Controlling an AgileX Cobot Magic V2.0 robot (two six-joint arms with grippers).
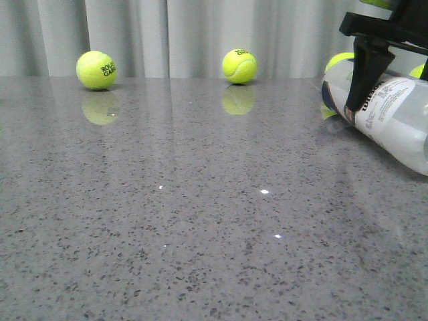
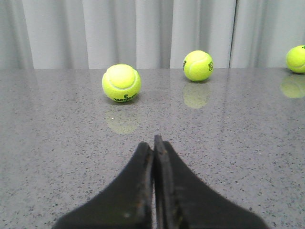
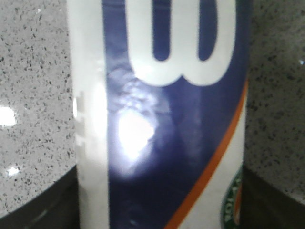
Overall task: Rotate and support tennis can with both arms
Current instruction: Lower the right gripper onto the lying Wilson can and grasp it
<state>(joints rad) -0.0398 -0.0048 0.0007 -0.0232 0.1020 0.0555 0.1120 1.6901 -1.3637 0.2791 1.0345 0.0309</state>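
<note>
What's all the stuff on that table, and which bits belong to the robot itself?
Tennis can: one, clear plastic with a white-and-navy label and orange stripe, lying on its side at the table's right edge in the front view.
Tennis balls: two yellow-green ones stand clear by the curtain, one far left, one centre; parts of at least one more peek out behind the can.
Table: one, grey speckled, glossy.
Curtain: pale grey, behind the table.
Right gripper: black, reaching down over the can, jaws either side of it.
Left gripper: black, jaws pressed together, holding nothing, seen only in its own wrist view.
</note>
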